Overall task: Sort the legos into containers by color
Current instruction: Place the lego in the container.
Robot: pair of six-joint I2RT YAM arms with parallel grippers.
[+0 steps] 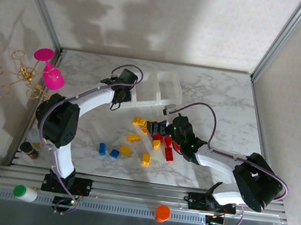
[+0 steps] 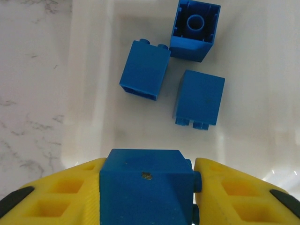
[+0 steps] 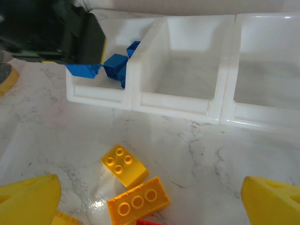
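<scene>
Left end effector (image 1: 124,82) is clamped on a blue brick (image 2: 145,185), hanging right over the leftmost bin (image 2: 117,129), where three blue bricks (image 2: 144,70) sit. I'd let go low and centred so it lands in the free near part and doesn't bounce out. Right end effector (image 1: 158,128) is spread wide, holding nothing, above yellow bricks (image 3: 124,165) loose on the worktop (image 1: 219,99).

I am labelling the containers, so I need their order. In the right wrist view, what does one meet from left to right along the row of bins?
Left bin with blue bricks → middle bin → right bin
</scene>
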